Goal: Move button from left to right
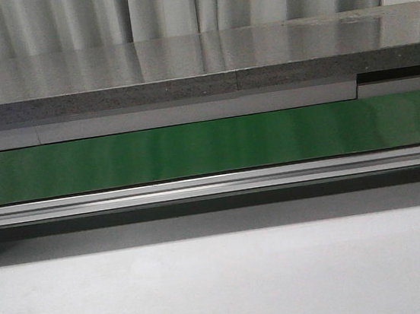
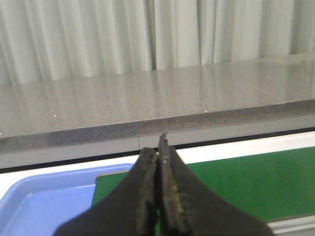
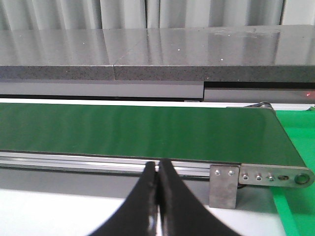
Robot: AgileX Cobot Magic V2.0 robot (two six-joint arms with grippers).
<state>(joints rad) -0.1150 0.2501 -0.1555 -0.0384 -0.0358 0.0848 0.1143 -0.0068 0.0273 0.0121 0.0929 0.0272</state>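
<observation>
The button is out of view in all three views. My left gripper (image 2: 158, 147) is shut and empty, its fingers pressed together above the green conveyor belt (image 2: 236, 182) beside a blue tray (image 2: 44, 201). My right gripper (image 3: 157, 167) is shut and empty, held over the white table in front of the belt's aluminium rail (image 3: 74, 160). Neither gripper shows in the front view, where only the bare green belt (image 1: 209, 146) crosses the picture.
A grey stone-like shelf (image 1: 199, 66) runs behind the belt, with curtains beyond. The belt's end roller and metal bracket (image 3: 224, 184) stand at the right, next to a green surface (image 3: 295, 206). The white table (image 1: 226, 285) lies in front.
</observation>
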